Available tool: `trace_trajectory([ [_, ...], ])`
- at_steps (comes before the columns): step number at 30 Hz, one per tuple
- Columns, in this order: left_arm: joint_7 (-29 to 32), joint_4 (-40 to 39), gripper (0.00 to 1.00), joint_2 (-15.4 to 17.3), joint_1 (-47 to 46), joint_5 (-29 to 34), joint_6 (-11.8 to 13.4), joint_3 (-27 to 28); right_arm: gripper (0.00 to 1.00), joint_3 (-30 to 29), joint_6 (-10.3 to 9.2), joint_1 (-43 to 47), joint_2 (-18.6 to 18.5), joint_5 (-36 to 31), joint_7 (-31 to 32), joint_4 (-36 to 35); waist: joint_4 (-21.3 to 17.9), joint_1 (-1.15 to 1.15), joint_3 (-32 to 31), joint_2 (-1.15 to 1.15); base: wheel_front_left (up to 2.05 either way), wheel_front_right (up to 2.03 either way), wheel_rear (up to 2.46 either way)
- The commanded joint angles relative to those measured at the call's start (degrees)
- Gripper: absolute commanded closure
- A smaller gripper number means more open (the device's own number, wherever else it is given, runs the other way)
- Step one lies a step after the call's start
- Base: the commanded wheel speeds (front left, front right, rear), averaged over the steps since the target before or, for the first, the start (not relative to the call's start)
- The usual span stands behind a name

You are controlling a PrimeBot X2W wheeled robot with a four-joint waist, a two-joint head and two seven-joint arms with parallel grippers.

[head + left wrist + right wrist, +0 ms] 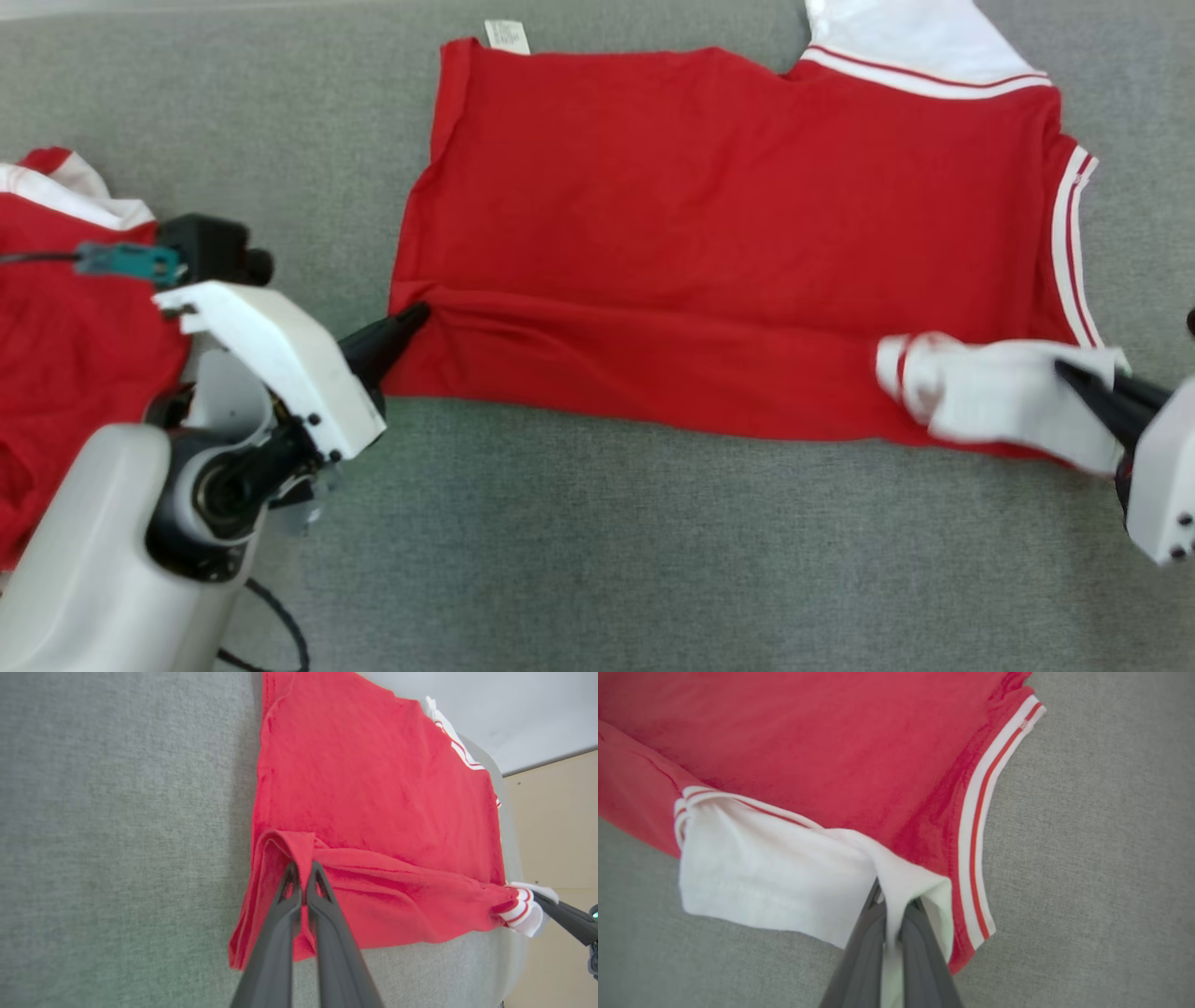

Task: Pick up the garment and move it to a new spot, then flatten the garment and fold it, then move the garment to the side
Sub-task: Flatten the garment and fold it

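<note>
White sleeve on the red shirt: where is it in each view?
Head view: white sleeve at lower right, bunched on the near edge of the red shirt.
Left wrist view: far right edge, below the middle.
Right wrist view: centre-left, pinched in the right tool.
Shared landmark: the red shirt's folded edge, running up to the sleeve.

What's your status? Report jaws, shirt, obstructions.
Left jaws shut on red shirt corner. Right jaws shut on white sleeve. Near edge bunched, rest flat. Second red garment left, apart.
</note>
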Motion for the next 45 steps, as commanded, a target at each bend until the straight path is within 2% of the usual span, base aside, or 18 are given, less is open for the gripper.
trace_trajectory([
  [1,0.37,1.38,1.0,-0.08,-1.62,1.02,-0.5,-0.79,1.0,-0.08,-0.13,-2.44,1.24,-1.66,-0.65,2.07,0.13,0.0,0.99,-0.01,0.0,0.0,0.0],
  [4,-0.44,3.62,1.0,-0.48,-3.4,2.1,-1.0,-1.48,1.0,-0.91,-0.13,-5.59,3.92,-3.94,-2.42,5.75,0.11,0.0,1.37,-0.01,0.0,0.0,0.0],
  [5,-1.01,4.26,1.0,-0.56,-3.71,2.34,-1.26,-1.63,0.88,-0.79,-0.13,-6.26,4.61,-4.5,-3.16,6.55,0.11,0.0,1.42,-0.01,0.0,0.0,0.0],
  [6,-1.82,4.82,0.56,-0.82,-4.0,2.72,-1.29,-1.48,0.47,-0.97,-0.13,-6.88,5.31,-4.94,-4.16,7.2,0.1,0.0,1.42,-0.01,0.0,0.0,0.0],
  [7,-2.1,5.76,0.0,-0.93,-4.0,2.95,-1.08,-1.44,0.0,-1.28,-0.14,-7.1,6.0,-5.23,-5.04,8.14,0.04,0.0,1.3,-0.01,0.0,0.0,0.0],
  [12,-5.31,6.9,0.0,-1.09,-1.99,2.39,-1.19,0.09,0.0,-2.01,-0.13,-5.01,6.86,-5.71,-9.58,8.44,-0.67,0.0,-0.42,-0.01,0.0,0.0,0.0],
  [15,-7.8,4.54,0.0,-0.22,0.67,3.14,-1.62,1.13,0.0,-2.62,-0.13,-1.5,5.63,-5.65,-11.83,6.18,-1.15,0.0,-2.02,-0.01,0.0,0.0,0.0],
  [17,-9.09,1.93,0.0,0.03,3.25,3.46,-1.62,1.32,0.0,-2.42,-0.13,1.46,3.57,-7.31,-13.05,4.03,-1.46,0.0,-2.72,-0.01,0.0,0.0,0.0],
  [23,-8.75,-2.48,0.0,2.15,9.19,5.63,-1.71,-0.79,0.0,-2.42,-0.13,8.65,2.13,-8.47,-14.75,1.69,-1.6,0.0,-2.13,-0.01,0.0,0.0,0.0],
  [31,-8.7,0.77,0.0,1.69,8.47,6.47,-2.59,-2.46,0.0,-1.46,-0.13,6.24,4.61,-12.2,-19.59,8.04,-1.41,0.0,0.66,-0.01,0.0,0.0,0.0],
  [40,-6.89,6.62,0.0,0.23,6.26,6.79,-4.85,-6.49,0.0,2.42,-0.13,1.14,6.14,-11.14,-21.51,15.58,-1.25,0.0,1.35,-0.01,0.0,0.0,0.0],
  [41,-6.67,7.39,0.48,0.15,6.31,6.83,-5.07,-6.95,0.0,3.25,-0.13,0.87,6.1,-10.53,-21.23,16.11,-1.24,0.0,1.3,-0.01,0.0,0.0,0.0],
  [42,-6.76,8.2,1.0,-0.03,6.38,6.88,-5.33,-7.24,0.55,4.28,-0.03,0.6,6.0,-9.76,-21.2,16.49,-1.21,0.0,1.14,-0.01,0.0,0.0,0.0],
  [43,-6.82,8.93,1.0,-0.24,6.48,6.81,-5.79,-7.62,0.98,5.16,0.01,0.35,5.71,-8.87,-21.23,17.01,-1.19,0.0,0.85,-0.01,0.0,0.0,0.0],
  [45,-7.42,9.68,1.0,-1.07,6.87,5.75,-6.37,-7.69,1.0,7.24,0.02,0.0,3.76,-6.53,-21.23,17.47,-1.06,0.0,0.0,-0.01,0.0,0.0,0.0],
])
